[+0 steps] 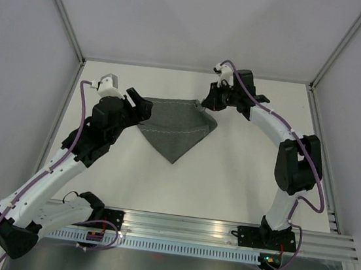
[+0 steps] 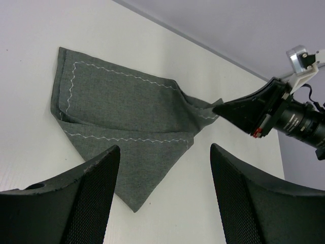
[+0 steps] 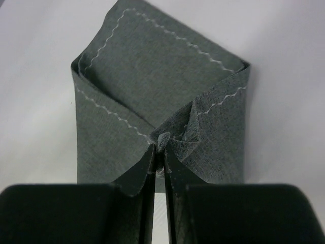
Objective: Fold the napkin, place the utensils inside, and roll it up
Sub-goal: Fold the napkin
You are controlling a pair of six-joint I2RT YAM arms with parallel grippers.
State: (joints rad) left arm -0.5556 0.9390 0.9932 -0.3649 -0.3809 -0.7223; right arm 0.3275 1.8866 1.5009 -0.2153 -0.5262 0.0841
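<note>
From the top external view: a large dark grey fabric napkin [image 1: 174,131], folded into a rough triangle with its point toward the near side, lying on the white table [image 1: 227,187] at the far middle. A thin pale stitched line visible along its folded edges. Left end effector [image 1: 136,106] just beside the napkin's left edge; hard to judge its spread from here, the black fingers merging with the wrist. Right end effector [image 1: 205,105] at the napkin's far right corner, the contact itself too small to make out.

From the left wrist view: left end effector [image 2: 165,150] spread wide with nothing between the two black mesh-faced fingers [image 2: 86,203], both cut off by the lower edge. Napkin [image 2: 127,107] flat on the table beyond them, two layers showing, wavy stitching along each. Right corner drawn up into a narrow ridge and meeting the tip of the right end effector [image 2: 223,109]. Rest of that arm cut off at the right edge.

From the right wrist view: right end effector [image 3: 158,157] narrowed almost to a slit, pinching a puckered bunch of the napkin [image 3: 157,86]. Cloth gathered in creases at the pinch, spreading away flat beyond it. Fingers [image 3: 139,173] dark and blurred near the lens; how much cloth sits inside the pinch hidden.
</note>
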